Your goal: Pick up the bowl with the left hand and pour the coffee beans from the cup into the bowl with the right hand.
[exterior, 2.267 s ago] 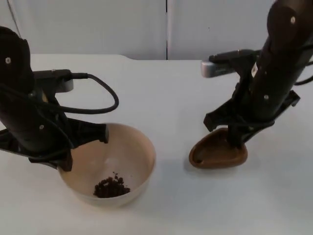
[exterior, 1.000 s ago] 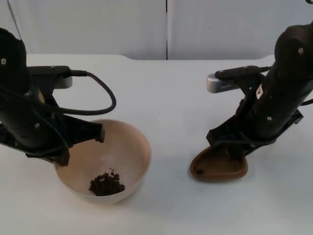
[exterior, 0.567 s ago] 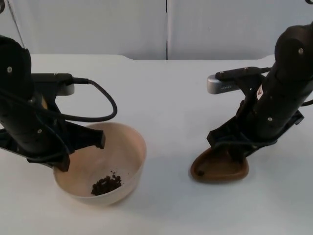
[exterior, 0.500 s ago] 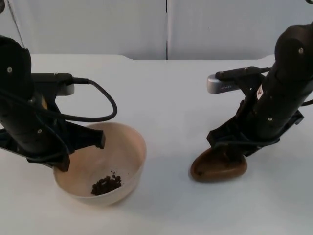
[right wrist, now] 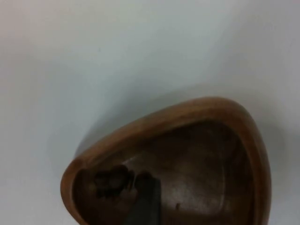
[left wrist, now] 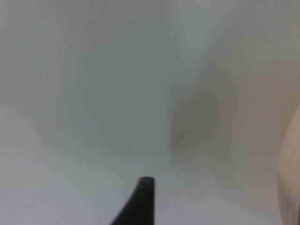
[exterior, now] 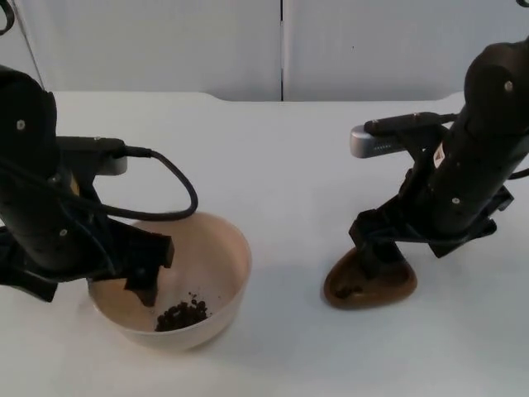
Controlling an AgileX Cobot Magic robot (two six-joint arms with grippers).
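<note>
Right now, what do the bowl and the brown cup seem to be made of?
Bowl: cream, smooth, matte surface, probably plastic or glazed ceramic; the look leaves it open. Cup: brown, rounded, with a soft sheen and darker inside, likely wood, possibly wood-look plastic.

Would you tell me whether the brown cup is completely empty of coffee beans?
No, a few coffee beans lie inside the brown cup.

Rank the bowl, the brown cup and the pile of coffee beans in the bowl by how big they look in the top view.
1. bowl, largest
2. cup
3. coffee beans, smallest
</note>
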